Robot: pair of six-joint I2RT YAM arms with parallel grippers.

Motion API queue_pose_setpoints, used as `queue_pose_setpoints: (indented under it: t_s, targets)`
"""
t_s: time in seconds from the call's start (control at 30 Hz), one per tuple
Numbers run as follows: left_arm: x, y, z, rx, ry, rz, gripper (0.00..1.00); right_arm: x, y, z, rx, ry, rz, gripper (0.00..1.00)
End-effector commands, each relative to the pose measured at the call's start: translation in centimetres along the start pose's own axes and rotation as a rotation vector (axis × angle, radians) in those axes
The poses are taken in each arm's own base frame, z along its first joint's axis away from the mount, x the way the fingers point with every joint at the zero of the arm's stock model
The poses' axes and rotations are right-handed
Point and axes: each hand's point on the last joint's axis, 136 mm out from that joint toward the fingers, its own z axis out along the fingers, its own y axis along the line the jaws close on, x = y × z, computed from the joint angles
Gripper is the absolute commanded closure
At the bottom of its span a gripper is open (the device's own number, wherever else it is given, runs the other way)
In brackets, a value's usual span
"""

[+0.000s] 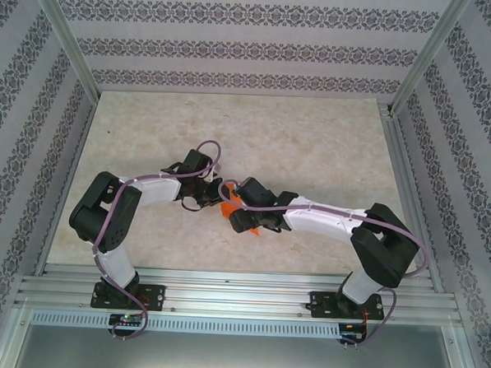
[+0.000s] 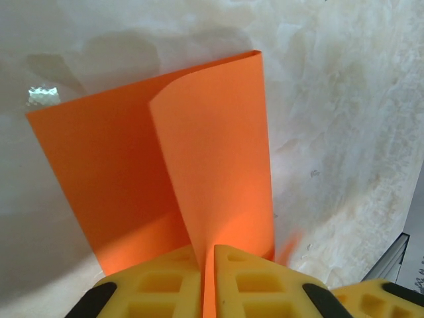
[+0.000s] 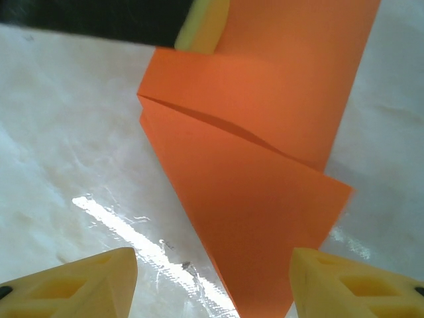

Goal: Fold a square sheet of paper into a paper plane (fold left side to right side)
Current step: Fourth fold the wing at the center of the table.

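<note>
The square sheet of paper [image 2: 218, 152] is bright orange and partly folded on the pale table. One flap curls up and over in the left wrist view. My left gripper [image 2: 207, 255] is shut on that raised edge, the paper pinched between its yellow fingers [image 2: 265, 285]. In the right wrist view the sheet [image 3: 265, 199] shows a diagonal crease and a pointed corner. My right gripper [image 3: 213, 265] hovers open over that corner, and the paper touches neither finger. From above, both grippers [image 1: 202, 198] [image 1: 240, 212] meet at mid-table, and only orange slivers [image 1: 230, 206] of the sheet show.
The marbled table top [image 1: 314, 138] is bounded by aluminium rails [image 1: 223, 302] at the near edge and patterned walls [image 1: 236, 43] on three sides. A yellow fingertip [image 3: 202, 26] of the left gripper reaches into the top of the right wrist view.
</note>
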Motion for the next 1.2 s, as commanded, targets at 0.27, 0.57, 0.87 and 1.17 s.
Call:
queue_pose_setpoints:
  t_s: [0.27,0.57,0.87,1.17]
  targets:
    - [-0.5,-2.0,-0.8,0.03,-0.028,0.023,0.86,-0.4,-0.5,1.7,0.152,0.01,-0.133,0.4]
    - [-0.8,-2.4,-1.5,0.016,-0.043,0.039,0.84,-0.2,-0.4,2.3,0.185,0.035,-0.163,0.48]
    - [-1.0,-2.6,-1.9,0.006,-0.047,0.05,0.81,-0.2,-1.1,2.4,0.232,0.042,-0.181,0.57]
    - [-1.3,-2.8,-2.2,0.001,-0.056,0.058,0.76,-0.2,-1.0,2.6,0.234,0.045,-0.184,0.72]
